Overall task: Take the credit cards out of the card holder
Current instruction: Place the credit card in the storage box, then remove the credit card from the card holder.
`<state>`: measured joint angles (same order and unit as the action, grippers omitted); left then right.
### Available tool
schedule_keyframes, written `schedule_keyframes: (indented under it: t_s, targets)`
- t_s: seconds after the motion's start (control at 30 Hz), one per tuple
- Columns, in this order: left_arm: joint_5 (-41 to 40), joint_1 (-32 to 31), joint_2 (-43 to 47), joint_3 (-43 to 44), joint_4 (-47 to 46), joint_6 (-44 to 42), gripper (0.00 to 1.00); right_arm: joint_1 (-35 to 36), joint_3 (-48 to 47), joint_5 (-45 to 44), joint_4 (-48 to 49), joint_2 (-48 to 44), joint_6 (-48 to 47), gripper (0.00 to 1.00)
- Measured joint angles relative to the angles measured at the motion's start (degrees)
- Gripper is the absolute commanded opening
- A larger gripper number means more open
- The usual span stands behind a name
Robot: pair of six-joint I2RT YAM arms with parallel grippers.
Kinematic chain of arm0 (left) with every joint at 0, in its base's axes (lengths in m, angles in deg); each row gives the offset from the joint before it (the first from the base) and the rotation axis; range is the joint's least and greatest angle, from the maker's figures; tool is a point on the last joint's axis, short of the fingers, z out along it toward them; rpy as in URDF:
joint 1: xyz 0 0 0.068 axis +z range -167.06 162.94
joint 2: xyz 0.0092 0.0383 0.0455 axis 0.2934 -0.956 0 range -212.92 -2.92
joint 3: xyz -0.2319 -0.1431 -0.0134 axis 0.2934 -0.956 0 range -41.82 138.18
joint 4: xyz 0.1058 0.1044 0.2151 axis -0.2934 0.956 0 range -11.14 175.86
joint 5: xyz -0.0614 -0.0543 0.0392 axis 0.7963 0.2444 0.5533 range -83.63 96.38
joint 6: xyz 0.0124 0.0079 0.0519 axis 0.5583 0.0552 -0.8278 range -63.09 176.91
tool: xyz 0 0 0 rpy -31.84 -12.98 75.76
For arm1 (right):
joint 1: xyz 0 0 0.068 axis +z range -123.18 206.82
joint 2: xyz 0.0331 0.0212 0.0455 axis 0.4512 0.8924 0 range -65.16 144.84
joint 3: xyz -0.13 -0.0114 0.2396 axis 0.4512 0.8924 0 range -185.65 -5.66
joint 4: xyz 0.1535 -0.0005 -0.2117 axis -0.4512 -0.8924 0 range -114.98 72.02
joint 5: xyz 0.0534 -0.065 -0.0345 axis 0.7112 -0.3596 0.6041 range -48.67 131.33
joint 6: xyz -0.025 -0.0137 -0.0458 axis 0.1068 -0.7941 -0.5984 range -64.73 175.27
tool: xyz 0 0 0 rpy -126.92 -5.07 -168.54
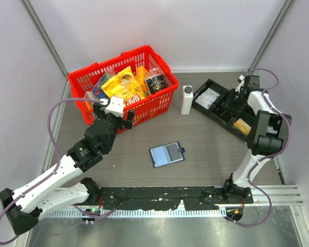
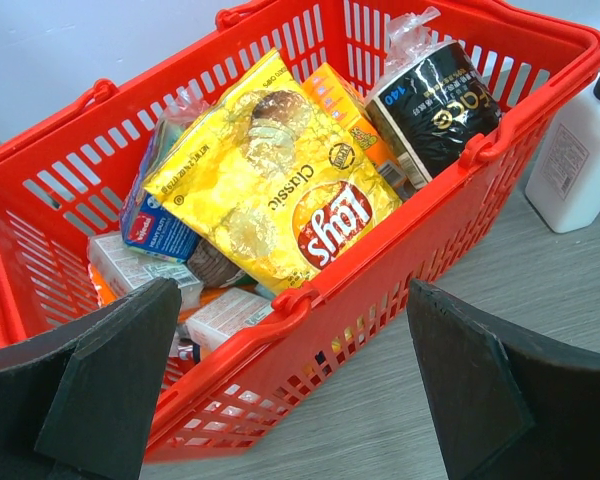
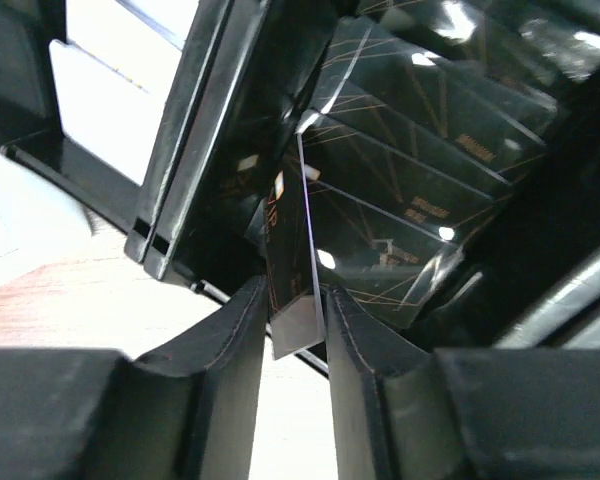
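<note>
The card holder lies open and flat at the table's middle, pale sleeves up, snap tab to the right, with no gripper near it. My right gripper is over the black compartment tray at the back right. In the right wrist view it is partly open and opening, with a dark credit card edge-on between its fingers above several fanned dark cards in a compartment. An orange-gold card lies in the tray's near compartment. My left gripper is open and empty at the red basket's near wall.
The red basket of snack bags stands at the back left; it fills the left wrist view. A white bottle stands between basket and tray, also in the left wrist view. White paper packets lie in the tray.
</note>
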<state>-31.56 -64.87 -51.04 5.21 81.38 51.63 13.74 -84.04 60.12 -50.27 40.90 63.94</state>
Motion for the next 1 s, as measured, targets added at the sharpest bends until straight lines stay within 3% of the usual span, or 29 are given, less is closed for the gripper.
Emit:
schedule_keyframes:
  t_s: [0.13, 0.33, 0.6, 0.8, 1.0]
  targets:
    - [0.13, 0.00, 0.00, -0.02, -0.13, -0.02, 1.00, 0.00, -1.86, -5.18, -1.27, -0.31, -0.48, 0.53]
    - [0.98, 0.00, 0.00, -0.02, -0.13, 0.04, 1.00, 0.74, -2.29, -12.39, -1.79, -6.10, -0.35, 0.59]
    - [1.97, 0.00, -0.26, -0.02, -0.13, 0.31, 0.99, 2.43, 1.70, -8.57, 4.04, -16.68, 1.27, 0.41]
    - [2.10, 0.00, -0.57, -0.02, -0.11, 0.28, 0.99, 2.47, 5.92, -2.51, 7.72, -12.81, 4.28, 0.34]
    - [2.21, 0.00, -0.57, -0.02, -0.11, 0.28, 0.99, 2.47, 7.98, -3.26, 6.86, -6.71, 5.22, 0.33]
